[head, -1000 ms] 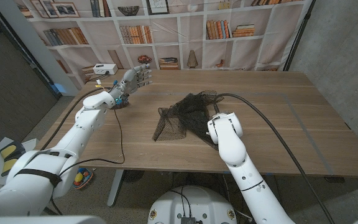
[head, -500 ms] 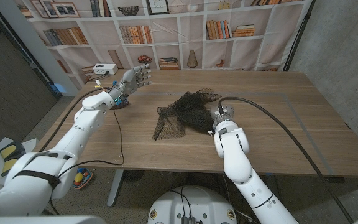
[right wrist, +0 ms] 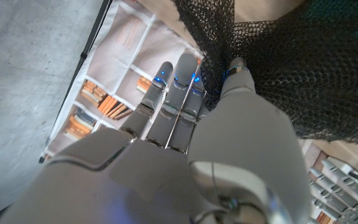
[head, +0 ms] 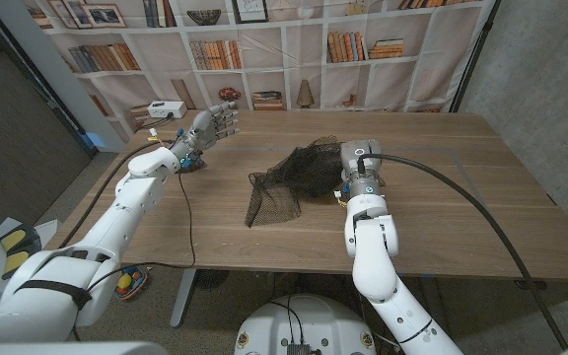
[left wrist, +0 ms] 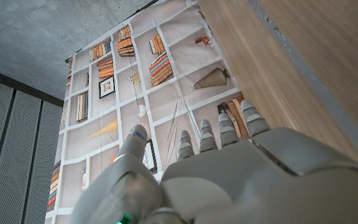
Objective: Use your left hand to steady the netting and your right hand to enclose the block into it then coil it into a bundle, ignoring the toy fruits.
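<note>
Item: black netting (head: 289,177), a loose heap near the centre of the wooden counter (head: 461,197), one flap trailing toward seven o'clock; the block cannot be made out beneath it. Right hand (head: 355,163): at the heap's three o'clock edge, with mesh draped against the fingers (right wrist: 182,93), which reach out fairly straight and close together (whether any strand is truly pinched cannot be told). Left hand (head: 210,123): raised at the counter's ten o'clock corner, well apart from the netting, fingers (left wrist: 219,134) extended, slightly spread, holding nothing. Step in hand, by judgement: picking up the mesh. Done well, the gathering to follow calls for the left hand to come across and pin the trailing flap first, since unanchored mesh will likely slide with the right hand rather than fold; the right hand should then sweep the loose edge inward over the middle, low and slow, to avoid snagging. Surface: bare wood grain, with black cables running across it to each arm. Room: printed bookshelf backdrop (head: 294,49) at twelve o'clock, concrete wall at three o'clock.
</note>
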Controlling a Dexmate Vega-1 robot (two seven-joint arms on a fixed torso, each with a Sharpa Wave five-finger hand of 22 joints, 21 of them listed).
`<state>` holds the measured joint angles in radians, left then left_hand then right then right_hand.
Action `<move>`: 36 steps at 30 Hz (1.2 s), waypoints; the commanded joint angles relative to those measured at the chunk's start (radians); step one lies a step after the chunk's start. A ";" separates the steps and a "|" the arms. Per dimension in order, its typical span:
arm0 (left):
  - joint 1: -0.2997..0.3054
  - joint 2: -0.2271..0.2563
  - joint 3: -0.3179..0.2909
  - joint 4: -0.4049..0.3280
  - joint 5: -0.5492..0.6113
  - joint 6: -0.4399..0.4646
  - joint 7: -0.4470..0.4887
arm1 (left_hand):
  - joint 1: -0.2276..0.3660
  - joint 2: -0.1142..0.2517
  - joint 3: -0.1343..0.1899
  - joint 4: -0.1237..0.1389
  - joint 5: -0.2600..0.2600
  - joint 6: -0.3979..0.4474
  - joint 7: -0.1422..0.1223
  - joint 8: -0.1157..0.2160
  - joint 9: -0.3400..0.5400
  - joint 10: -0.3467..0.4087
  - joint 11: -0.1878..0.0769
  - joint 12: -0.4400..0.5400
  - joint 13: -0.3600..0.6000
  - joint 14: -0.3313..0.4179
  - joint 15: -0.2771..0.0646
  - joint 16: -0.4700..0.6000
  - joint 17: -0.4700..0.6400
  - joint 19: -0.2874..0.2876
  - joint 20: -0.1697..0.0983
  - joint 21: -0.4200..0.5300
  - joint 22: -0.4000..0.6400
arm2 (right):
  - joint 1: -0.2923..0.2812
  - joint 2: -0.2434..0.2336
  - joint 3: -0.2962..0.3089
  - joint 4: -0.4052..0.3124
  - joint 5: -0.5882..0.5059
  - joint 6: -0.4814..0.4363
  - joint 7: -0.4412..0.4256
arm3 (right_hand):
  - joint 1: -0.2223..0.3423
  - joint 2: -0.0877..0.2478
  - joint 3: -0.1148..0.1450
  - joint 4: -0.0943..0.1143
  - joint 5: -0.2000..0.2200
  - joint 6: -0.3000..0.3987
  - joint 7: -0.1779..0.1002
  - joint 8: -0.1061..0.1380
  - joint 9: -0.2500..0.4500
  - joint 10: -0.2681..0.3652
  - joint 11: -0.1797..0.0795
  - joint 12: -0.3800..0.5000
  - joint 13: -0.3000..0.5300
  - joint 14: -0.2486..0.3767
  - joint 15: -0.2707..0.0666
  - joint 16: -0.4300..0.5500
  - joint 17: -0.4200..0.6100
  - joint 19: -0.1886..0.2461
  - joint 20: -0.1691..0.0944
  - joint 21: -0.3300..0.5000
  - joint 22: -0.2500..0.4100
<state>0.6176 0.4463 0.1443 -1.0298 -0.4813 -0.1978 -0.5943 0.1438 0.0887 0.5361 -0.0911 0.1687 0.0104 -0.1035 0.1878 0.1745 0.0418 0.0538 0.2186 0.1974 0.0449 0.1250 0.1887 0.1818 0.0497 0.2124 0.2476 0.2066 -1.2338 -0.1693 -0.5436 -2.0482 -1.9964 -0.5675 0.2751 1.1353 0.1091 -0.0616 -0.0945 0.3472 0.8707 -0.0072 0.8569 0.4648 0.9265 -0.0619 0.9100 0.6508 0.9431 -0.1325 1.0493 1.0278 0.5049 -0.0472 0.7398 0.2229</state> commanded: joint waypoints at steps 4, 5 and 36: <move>0.083 0.030 -0.029 -0.109 -0.025 0.014 0.038 | -0.010 -0.002 -0.002 -0.001 0.005 -0.006 -0.004 -0.003 0.003 -0.003 0.005 -0.002 0.004 0.001 0.005 0.001 0.002 0.008 0.002 -0.002 0.002 | 0.066 -0.006 -0.027 0.079 0.107 -0.019 -0.295 | 0.026 0.030 -0.008 0.006 -0.002 0.074 0.013 -0.007 -0.015 -0.003 -0.017 0.007 0.012 0.001 -0.083 -0.013 0.027 -0.019 -0.009 0.009 0.002; 0.088 0.031 -0.032 -0.115 -0.027 0.014 0.043 | -0.010 -0.002 -0.002 -0.001 0.005 -0.006 -0.003 -0.003 0.003 -0.003 0.004 -0.002 0.004 0.001 0.005 0.001 0.002 0.008 0.002 -0.002 0.002 | 0.078 -0.006 -0.031 0.089 0.117 -0.017 -0.308 | 0.026 0.030 -0.008 0.006 -0.002 0.074 0.012 -0.007 -0.017 -0.003 -0.017 0.007 0.012 0.001 -0.083 -0.013 0.029 -0.020 -0.009 0.010 0.002; 0.275 0.083 -0.119 -0.287 -0.085 0.017 0.143 | -0.011 -0.002 -0.002 -0.002 0.005 -0.005 -0.003 -0.002 0.003 -0.002 0.004 -0.002 0.004 0.002 0.003 0.001 0.002 0.007 0.002 -0.003 0.002 | 0.499 -0.093 -0.259 0.469 0.431 0.165 -0.524 | 0.006 0.067 -0.034 0.054 0.023 -0.003 -0.080 -0.039 -0.098 -0.095 -0.069 -0.068 -0.043 -0.054 -0.089 -0.222 -0.031 -0.100 -0.042 0.022 -0.009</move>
<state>0.8367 0.5151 0.0507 -1.2679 -0.5520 -0.1830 -0.4810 0.1438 0.0887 0.5361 -0.0910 0.1687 0.0104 -0.1035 0.1878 0.1744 0.0418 0.0538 0.2186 0.1974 0.0449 0.1250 0.1887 0.1818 0.0497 0.2124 0.2476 0.2066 -0.8753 -0.2549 -0.7091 -1.7313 -1.6704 -0.4504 -0.1618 1.1242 0.1455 -0.1092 -0.0482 0.3558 0.8559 -0.0511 0.8342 0.3803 0.8456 -0.1266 0.8614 0.6317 0.8924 -0.1218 0.8584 1.0116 0.4065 -0.0440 0.7514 0.2135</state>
